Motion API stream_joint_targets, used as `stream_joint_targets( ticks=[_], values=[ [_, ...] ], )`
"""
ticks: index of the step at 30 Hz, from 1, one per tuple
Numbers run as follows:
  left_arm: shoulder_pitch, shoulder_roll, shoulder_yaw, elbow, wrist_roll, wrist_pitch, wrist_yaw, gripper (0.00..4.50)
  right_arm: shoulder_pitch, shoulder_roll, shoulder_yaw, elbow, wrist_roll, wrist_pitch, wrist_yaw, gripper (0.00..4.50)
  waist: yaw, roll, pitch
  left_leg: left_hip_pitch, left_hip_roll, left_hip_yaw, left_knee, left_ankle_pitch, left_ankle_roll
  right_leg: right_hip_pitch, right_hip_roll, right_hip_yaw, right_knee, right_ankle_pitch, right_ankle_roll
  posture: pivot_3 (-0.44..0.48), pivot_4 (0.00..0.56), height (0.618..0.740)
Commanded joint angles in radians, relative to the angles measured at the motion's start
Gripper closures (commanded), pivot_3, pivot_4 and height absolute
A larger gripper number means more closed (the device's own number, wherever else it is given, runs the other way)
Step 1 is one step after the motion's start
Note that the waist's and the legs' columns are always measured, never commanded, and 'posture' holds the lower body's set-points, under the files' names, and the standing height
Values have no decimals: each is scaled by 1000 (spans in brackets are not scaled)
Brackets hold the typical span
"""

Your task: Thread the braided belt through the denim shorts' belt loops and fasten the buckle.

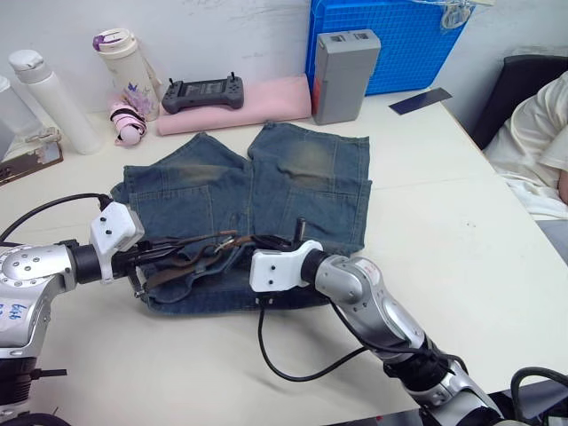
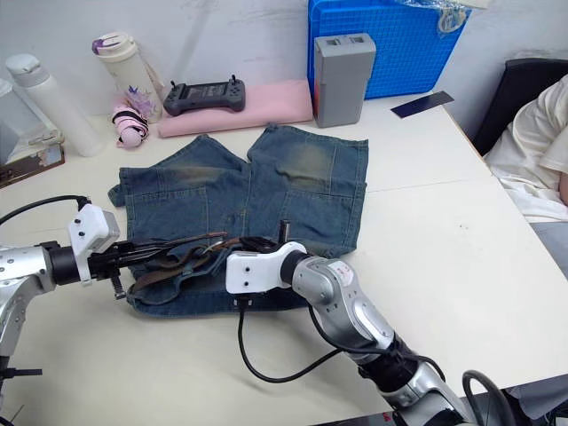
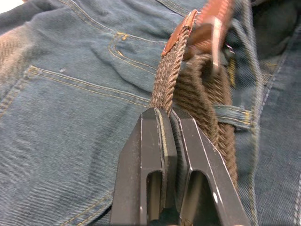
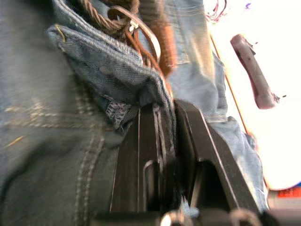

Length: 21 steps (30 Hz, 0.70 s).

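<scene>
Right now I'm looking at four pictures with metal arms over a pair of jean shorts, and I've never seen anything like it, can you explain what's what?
It is a two-armed robot at a table. The two wide pictures come from cameras on its head; the two close-ups come from cameras on its wrists. Flat on the table lie the denim shorts, with the braided belt bunched along the waistband. The left gripper is pinching the belt's woven strap. The right gripper is pinching a fold of denim at the waistband. Behind are bottles, a pink cloth, a grey box and a blue crate.
</scene>
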State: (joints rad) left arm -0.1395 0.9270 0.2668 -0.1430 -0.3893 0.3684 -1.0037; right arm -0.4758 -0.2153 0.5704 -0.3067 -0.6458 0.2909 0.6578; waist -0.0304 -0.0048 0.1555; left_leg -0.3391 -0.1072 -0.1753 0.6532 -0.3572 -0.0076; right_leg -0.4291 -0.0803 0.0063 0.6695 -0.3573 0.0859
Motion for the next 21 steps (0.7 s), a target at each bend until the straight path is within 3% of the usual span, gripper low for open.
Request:
stream_joint_targets(
  ticks=[1, 21],
  values=[
    [-6, 26, 36, 1, -3, -2, -5, 4500, -14, 14, -9, -17, -6, -2, -20, 4319, 0, 0, 0, 0, 0, 0, 0, 0, 0, 0, 0, 0, 0, 0, 0, 0, 150, 727],
    [-10, 104, 53, 61, 14, -69, -95, 4500, -10, 35, -8, 3, 0, 18, -33, 4319, -2, 0, 0, 0, 1, 1, 1, -1, 0, -1, 1, 1, 2, 0, 0, 0, 150, 727]
  ],
)
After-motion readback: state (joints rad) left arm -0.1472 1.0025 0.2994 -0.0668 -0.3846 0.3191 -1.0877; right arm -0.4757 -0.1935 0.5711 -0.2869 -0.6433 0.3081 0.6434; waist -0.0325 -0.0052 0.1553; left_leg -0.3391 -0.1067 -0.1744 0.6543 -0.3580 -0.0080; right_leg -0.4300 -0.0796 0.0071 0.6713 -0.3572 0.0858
